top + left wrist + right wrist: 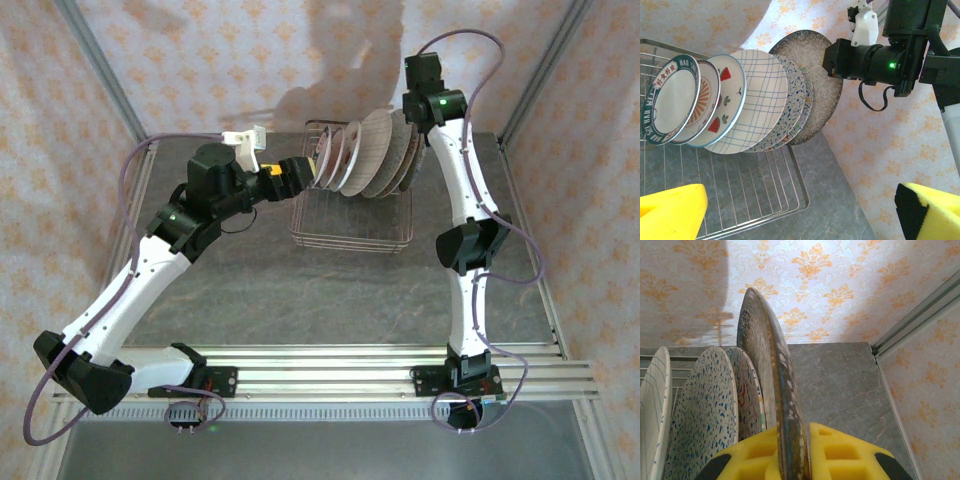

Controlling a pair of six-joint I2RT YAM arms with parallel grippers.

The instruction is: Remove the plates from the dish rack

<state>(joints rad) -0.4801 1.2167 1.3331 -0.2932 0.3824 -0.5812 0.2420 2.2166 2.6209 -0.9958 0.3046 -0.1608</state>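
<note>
Several plates lean in a row in the silver wire dish rack [350, 228] at the table's back. In the left wrist view, from left: a green-rimmed lettered plate [667, 102], a watermelon plate [726, 107], a plaid-lined plate [760, 97], a blue-speckled plate [792, 107] and a large brown speckled plate [812, 62] at the right end. My right gripper [792, 455] is shut on the top rim of that brown speckled plate [765, 365], with a yellow pad [850, 450] on each face. My left gripper [800, 220] stands open beside the rack's [801, 197] left end, holding nothing; it [308, 176] is close to the smallest plates.
The grey stone-patterned table [300, 290] stretches in front of the rack. Patterned wallpaper walls [200, 60] and metal frame posts [545, 70] close in the back and sides. Bare table [840, 385] lies to the right of the plate row.
</note>
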